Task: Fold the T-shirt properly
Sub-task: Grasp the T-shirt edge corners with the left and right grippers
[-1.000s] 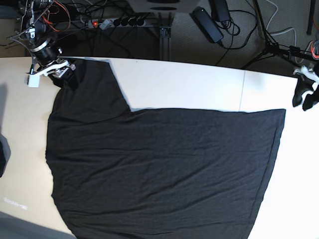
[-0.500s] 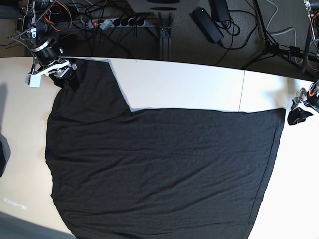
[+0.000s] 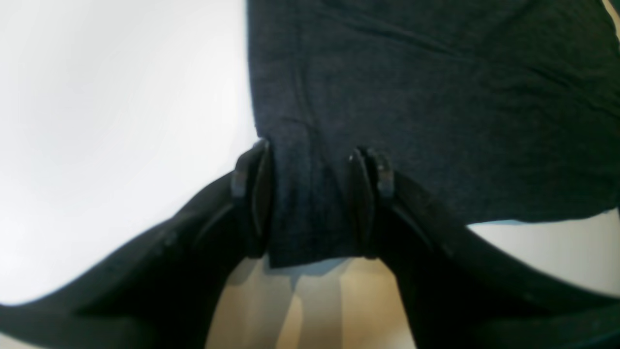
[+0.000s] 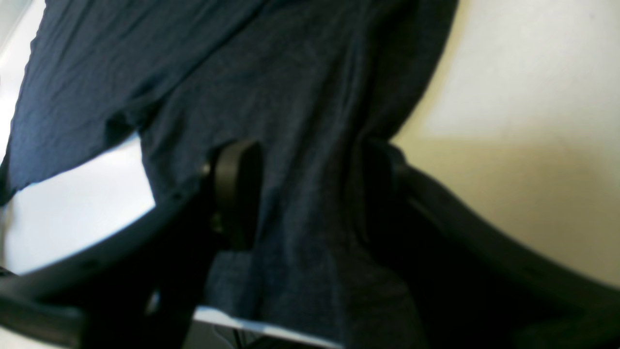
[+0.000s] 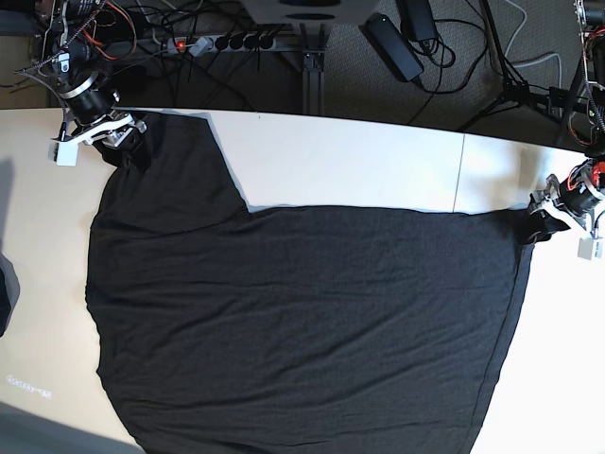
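The black T-shirt (image 5: pixel 302 322) lies spread flat over the white table (image 5: pixel 359 161), with no print showing. My left gripper (image 5: pixel 541 222) sits at the shirt's far right corner. In the left wrist view its open jaws (image 3: pixel 312 155) straddle that corner of the T-shirt (image 3: pixel 411 97), which lies flat between the fingers. At the far left my right gripper (image 5: pixel 128 142) is over the sleeve. In the right wrist view it stands open (image 4: pixel 310 160), and bunched T-shirt cloth (image 4: pixel 290 97) runs between the wide-apart fingers.
Behind the table's far edge lie a power strip (image 5: pixel 222 42), tangled cables and stand legs (image 5: pixel 515 90). A dark object (image 5: pixel 5 293) pokes in at the left edge. The shirt's lower hem runs off the frame's bottom.
My left arm has come down towards the shirt's far right corner, which has shifted slightly inward. The right arm has not moved.
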Robot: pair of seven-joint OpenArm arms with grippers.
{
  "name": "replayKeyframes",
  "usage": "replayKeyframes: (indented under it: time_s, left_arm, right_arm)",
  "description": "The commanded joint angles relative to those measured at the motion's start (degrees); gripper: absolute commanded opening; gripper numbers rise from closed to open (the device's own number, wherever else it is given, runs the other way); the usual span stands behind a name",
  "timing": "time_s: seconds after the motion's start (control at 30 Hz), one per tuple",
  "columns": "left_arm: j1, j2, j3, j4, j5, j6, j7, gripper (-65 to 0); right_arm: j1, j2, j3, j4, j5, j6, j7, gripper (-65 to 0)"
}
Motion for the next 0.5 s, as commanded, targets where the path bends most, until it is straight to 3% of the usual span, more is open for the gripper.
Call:
replayKeyframes:
  time_s: [0.0,0.13,0.23,0.37,0.47]
  left_arm:
    - [0.0,-0.5,0.3,0.2,1.6,-0.7,3.2,-34.8]
    - [0.0,0.0,0.3,0.2,1.7,-0.7,3.4,-35.5]
    - [0.1,0.3,0.3,0.2,1.6,-2.5,3.1,-46.8]
    - [0.2,0.3,0.3,0.2,-2.0,-4.4,-0.2,-58.9]
    - [0.2,0.3,0.3,0.2,-1.0,-4.4,-2.1,-61.3]
  right_arm:
    - [-1.2,0.0,-0.7,-0.9,-3.8,1.0,-7.1,-31.1]
    - [-1.2,0.0,-0.7,-0.9,-3.8,0.9,-7.1,-31.2]
    - [-1.0,0.0,-0.7,-0.9,-3.1,0.9,-7.1,-31.9]
    - [-1.0,-0.1,-0.7,-0.9,-3.2,0.9,-6.9,-46.5]
    - [-1.0,0.0,-0.7,-0.9,-3.2,0.9,-6.8,-58.7]
